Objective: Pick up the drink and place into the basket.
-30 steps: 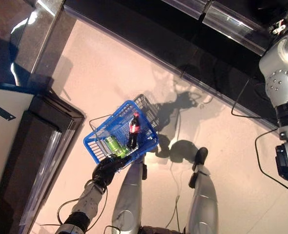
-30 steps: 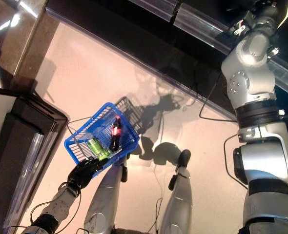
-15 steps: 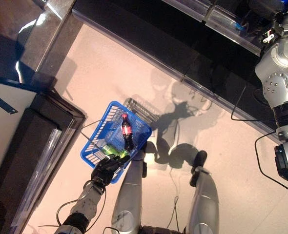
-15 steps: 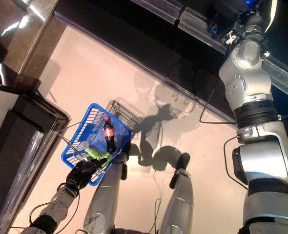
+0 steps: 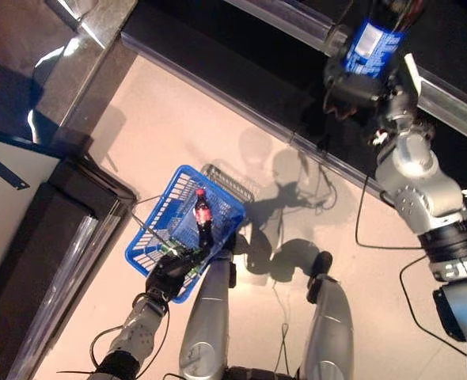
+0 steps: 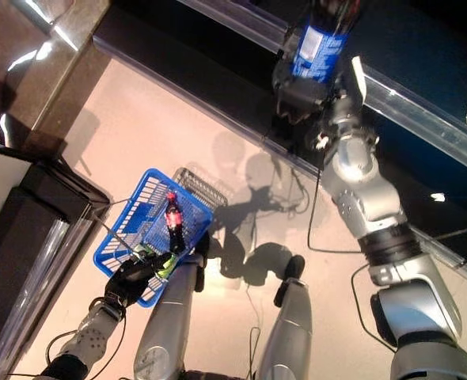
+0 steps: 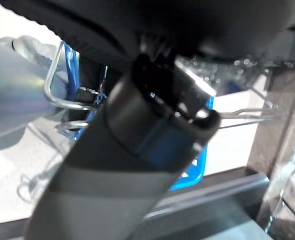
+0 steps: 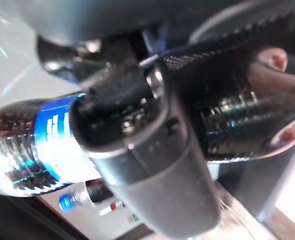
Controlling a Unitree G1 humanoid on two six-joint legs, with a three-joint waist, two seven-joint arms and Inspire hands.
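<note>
baskets: 1 point(image 5: 153, 237) | bottles: 3+ (one point(image 5: 203, 218) in basket, one point(image 6: 317, 43) held, rest beyond) | cans: 1 point(image 6: 165, 262)

drink up in right hand, basket low at left side

drink point(image 6: 319, 39): dark cola bottle w/ blue label, gripped round its body by right hand point(image 6: 297, 99), held high nr the dark shelf edge, well apart from basket. basket point(image 5: 150, 237): blue plastic w/ wire handles, hangs tilted above pale floor, left hand point(image 5: 167, 277) curled on its near rim/handle. inside already: small dark bottle w/ red label & red cap point(image 5: 203, 218), lying at a slant, plus a green item point(image 6: 167, 262) at the bottom nr the left hand.
</note>
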